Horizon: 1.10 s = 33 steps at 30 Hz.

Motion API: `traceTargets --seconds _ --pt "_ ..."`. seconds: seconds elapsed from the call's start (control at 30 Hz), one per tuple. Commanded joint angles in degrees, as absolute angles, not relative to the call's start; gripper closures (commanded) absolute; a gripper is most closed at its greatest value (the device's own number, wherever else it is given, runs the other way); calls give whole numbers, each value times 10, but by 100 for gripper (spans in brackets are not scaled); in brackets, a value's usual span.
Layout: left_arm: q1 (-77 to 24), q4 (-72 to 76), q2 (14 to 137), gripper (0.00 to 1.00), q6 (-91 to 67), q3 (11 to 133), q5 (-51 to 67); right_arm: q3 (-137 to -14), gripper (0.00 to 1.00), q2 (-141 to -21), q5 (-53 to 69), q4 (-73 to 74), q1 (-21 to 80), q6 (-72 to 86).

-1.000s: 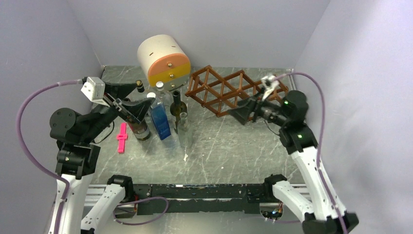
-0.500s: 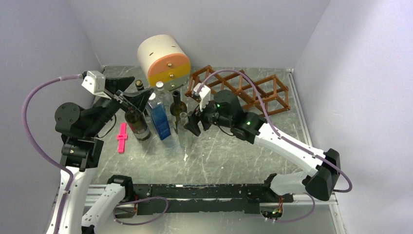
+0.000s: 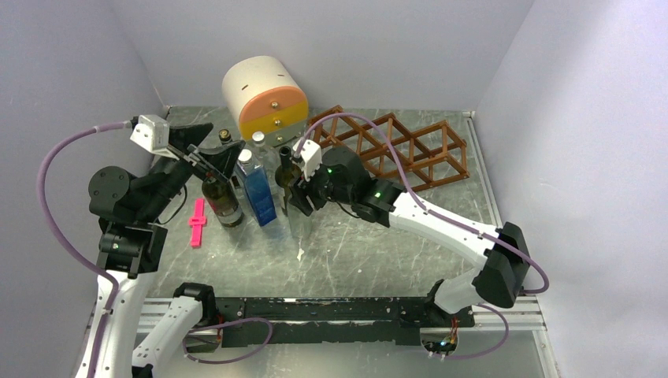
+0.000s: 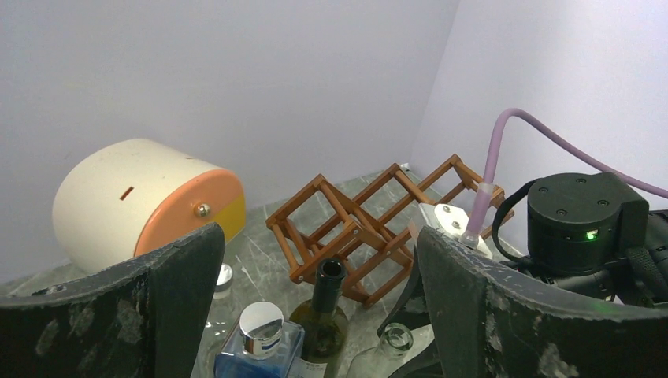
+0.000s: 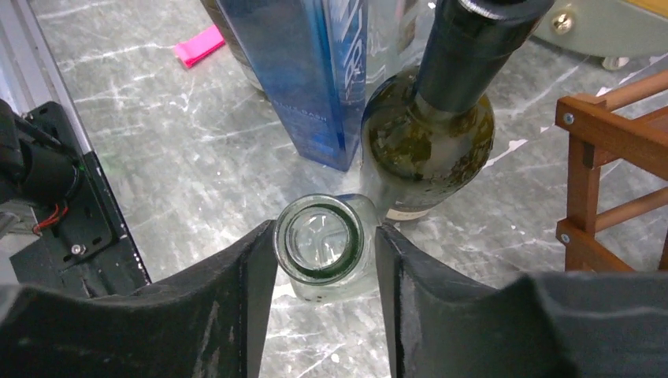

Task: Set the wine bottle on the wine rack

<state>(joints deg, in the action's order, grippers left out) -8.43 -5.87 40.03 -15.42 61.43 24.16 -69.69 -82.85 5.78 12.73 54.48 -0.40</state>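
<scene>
Nothing is racked yet as far as I can see: every diamond cell of the wine rack (image 4: 352, 230) is bare, and all the bottles stand upright on the marble table (image 3: 378, 244) off the rack's left end. So I judge this to be the pick-up stage, with the lift, the tilt onto its side and the slide into a cell all left to do.

The bottle I'm going for is the clear glass bottle (image 5: 323, 287). It stands just off the rack's left end, on the side nearer the arm bases. Between it and the rack is the dark green wine bottle (image 5: 429, 150), touching or nearly touching it, and the blue square bottle (image 5: 315, 71) is just beyond, further from the rack.

The right gripper (image 5: 324, 236) looks down on the open mouth of the clear bottle, its jaws drawn in to about neck width, one finger on either side of the rim. They look to be right at the glass, but I cannot tell whether they are pinching it.

The left gripper (image 3: 217, 150) hangs wide open and empty, well apart from the rack, above the far bottles
</scene>
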Motion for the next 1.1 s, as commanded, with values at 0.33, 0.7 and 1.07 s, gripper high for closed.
traceTargets --seconds 0.33,0.7,1.07 --pt "-78 -18 401 9 -83 559 449 -664 85 -796 45 40 548 -17" --pt "-163 62 467 4 -81 511 530 -712 93 -739 -34 111 535 49" --pt "-338 85 581 0 -47 512 322 -714 100 -646 -147 165 508 119"
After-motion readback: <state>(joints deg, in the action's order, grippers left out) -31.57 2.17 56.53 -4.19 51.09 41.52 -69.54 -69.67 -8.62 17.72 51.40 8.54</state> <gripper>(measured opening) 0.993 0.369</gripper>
